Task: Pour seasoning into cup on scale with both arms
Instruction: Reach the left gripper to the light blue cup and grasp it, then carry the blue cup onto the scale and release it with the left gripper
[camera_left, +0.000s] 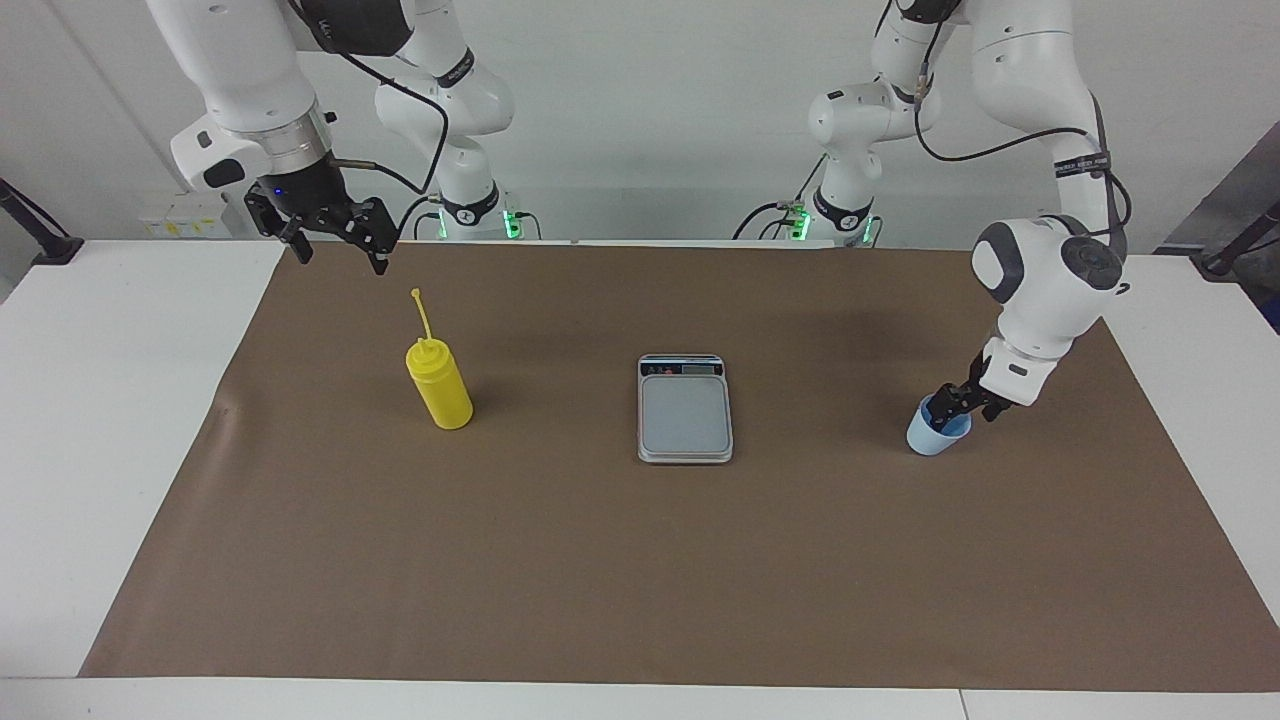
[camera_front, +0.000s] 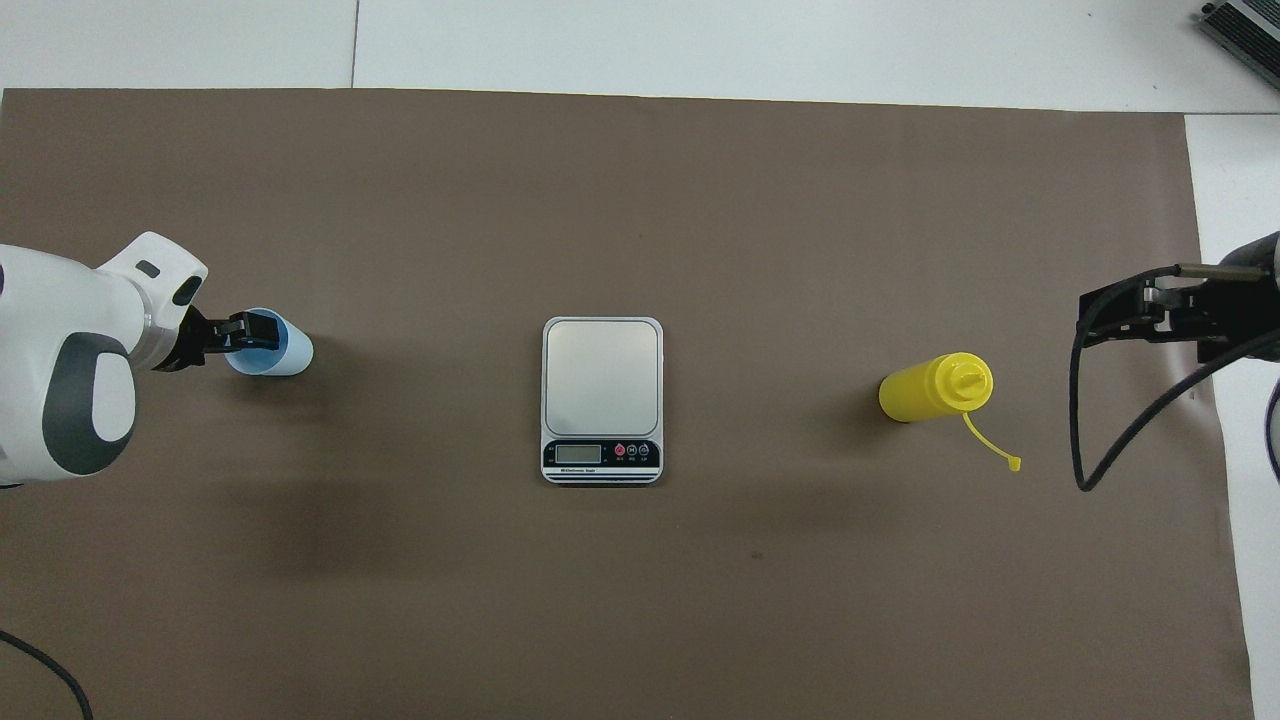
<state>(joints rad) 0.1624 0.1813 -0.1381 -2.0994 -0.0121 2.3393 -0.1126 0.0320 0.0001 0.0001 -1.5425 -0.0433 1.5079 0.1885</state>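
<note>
The yellow seasoning bottle (camera_left: 440, 392) (camera_front: 925, 392) stands upright on the brown mat toward the right arm's end, its thin nozzle pointing up. The silver-grey scale (camera_left: 685, 412) (camera_front: 602, 375) lies mid-table with a bare plate and its display strip on the end nearer the robots. The pale blue cup (camera_left: 928, 440) (camera_front: 292, 352) stands on the mat toward the left arm's end. My left gripper (camera_left: 955, 405) (camera_front: 245, 332) is down at the cup's rim. My right gripper (camera_left: 342, 260) (camera_front: 1085, 318) is open and empty, raised in the air beside the bottle.
The brown mat (camera_left: 640, 580) covers most of the white table (camera_left: 120, 420). A black cable (camera_front: 1110, 440) hangs from the right wrist above the mat's edge. Nothing else stands on the mat.
</note>
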